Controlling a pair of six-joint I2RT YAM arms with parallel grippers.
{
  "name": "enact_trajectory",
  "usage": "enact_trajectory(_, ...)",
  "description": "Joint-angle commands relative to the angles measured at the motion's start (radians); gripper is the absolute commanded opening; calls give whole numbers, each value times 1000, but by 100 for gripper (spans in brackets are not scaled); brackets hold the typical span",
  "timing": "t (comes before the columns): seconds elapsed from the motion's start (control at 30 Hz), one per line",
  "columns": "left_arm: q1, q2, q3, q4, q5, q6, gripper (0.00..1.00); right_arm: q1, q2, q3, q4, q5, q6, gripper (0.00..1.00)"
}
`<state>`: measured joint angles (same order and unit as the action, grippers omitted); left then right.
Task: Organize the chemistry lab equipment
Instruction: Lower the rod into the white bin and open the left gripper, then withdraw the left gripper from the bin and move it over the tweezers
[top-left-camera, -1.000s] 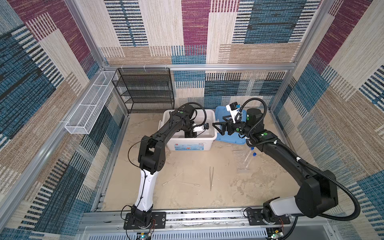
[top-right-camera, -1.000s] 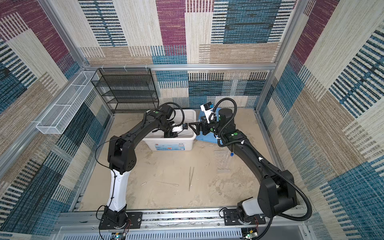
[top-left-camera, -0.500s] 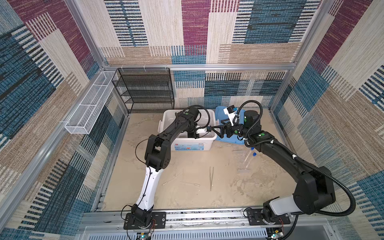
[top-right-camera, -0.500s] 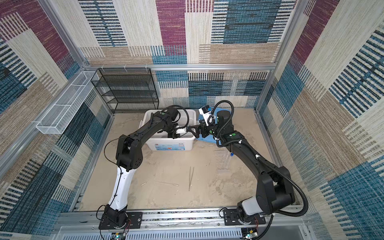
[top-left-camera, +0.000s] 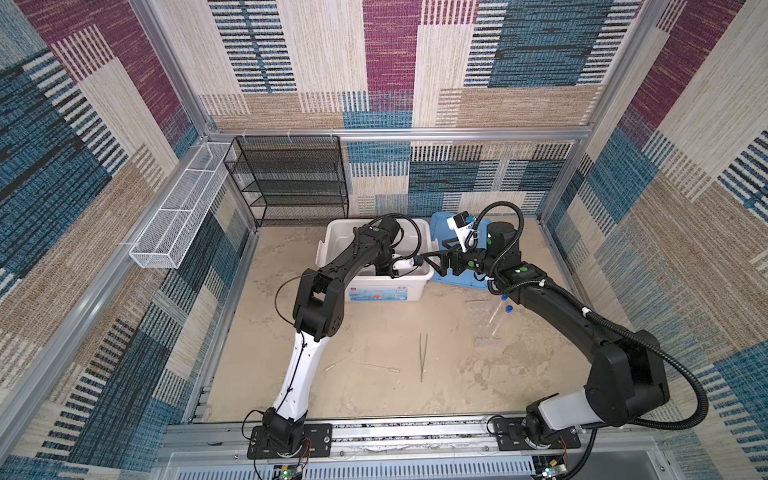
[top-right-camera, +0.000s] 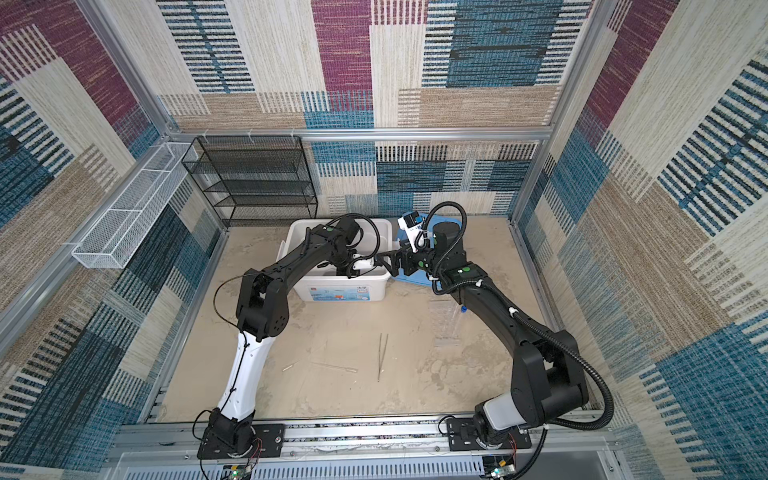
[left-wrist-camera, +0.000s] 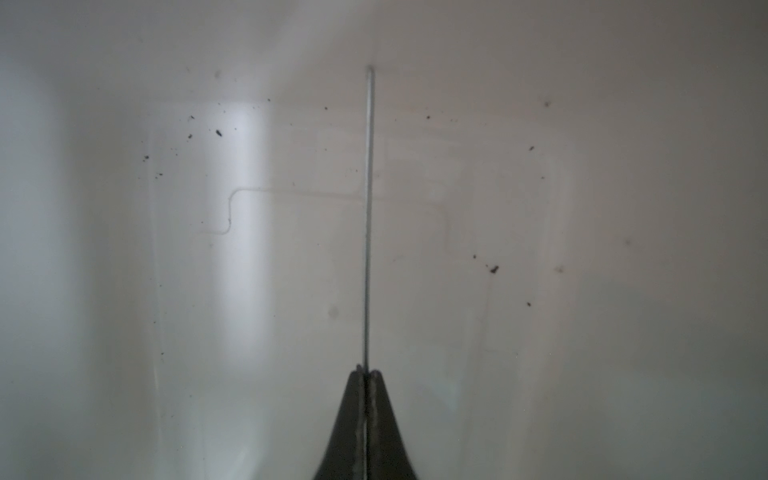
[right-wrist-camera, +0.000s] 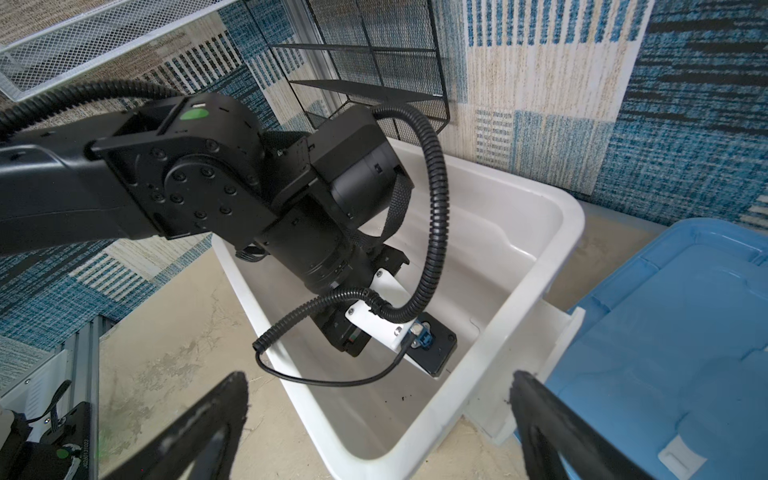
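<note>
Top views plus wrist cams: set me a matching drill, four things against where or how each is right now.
Things:
1 spoon
2 tweezers
3 lid
4 right gripper

States:
a open, at the tub rim
b loose on the table
c blue, beside the tub
d pinched in the shut left gripper, inside the tub

Pairs: 1-d, 2-b, 3-c, 4-a

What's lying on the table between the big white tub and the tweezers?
Nothing. The tabletop between the white tub and the metal tweezers is bare, and both top views show it.
</note>
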<state>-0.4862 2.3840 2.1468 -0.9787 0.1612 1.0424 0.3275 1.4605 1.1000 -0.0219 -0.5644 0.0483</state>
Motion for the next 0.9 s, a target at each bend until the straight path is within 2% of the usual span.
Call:
enact_trajectory(0.0,-1,-3,8,-14,-1,-9,1,2,-13,-9,43,31,-5,100)
enact_trajectory(0.23,-2,-7,-1,-6,-3,-8,10,1,-54,-40,73,68,-13,100)
enact_trajectory(0.43,-2,-39,-42,49,-3,-14,26,1,-58,-45,74,78,-16,99)
enact_trajectory(0.57,0,-56,-50,59,-1,-14,28,1,-70,-45,78,68,-11,99)
enact_trajectory(0.67,1,-70,-48,61,3,-21,36,2,-84,-45,84,69,-11,99)
enact_trajectory(0.77,1,-85,-47,70,-1,-19,52,1,-92,-44,84,80,-15,99)
enact_trajectory(0.87,2,-102,-49,77,-16,-17,54,1,-98,-43,79,80,-14,99)
